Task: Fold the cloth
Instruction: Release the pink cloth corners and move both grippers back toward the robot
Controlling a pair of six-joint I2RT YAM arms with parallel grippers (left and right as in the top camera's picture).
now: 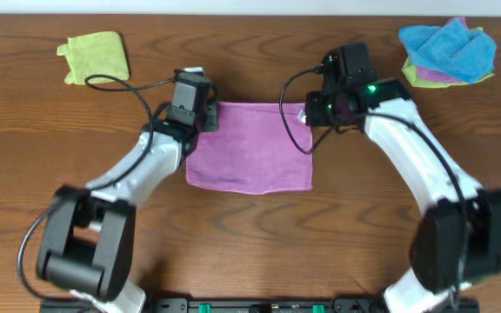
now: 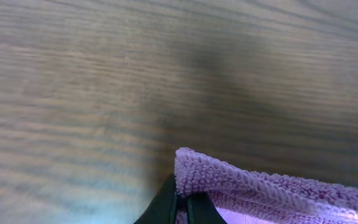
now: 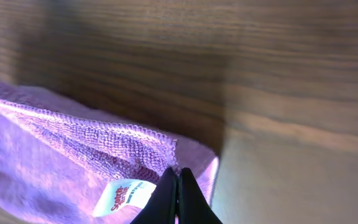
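The cloth lies mid-frame on the desk, seemingly a single layer, and is being laid out flat. The left end effector is pinched closed on its upper-left corner. The right end effector is closed on the upper-right corner beside the white tag. Both corners appear slightly raised; they are not yet carried to the lower edge.

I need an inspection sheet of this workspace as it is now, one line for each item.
Surface: brown wooden table, no stains seen.
Job's things: square mauve microfibre cloth, spread at centre; white tag at its far right corner.
Clutter: lime-green cloth far left; pile of blue, pink and green cloths far right.
Grippers: left gripper and right gripper each shut on a far corner.
Cables: black cables loop at both wrists.
Surroundings: nothing seen.
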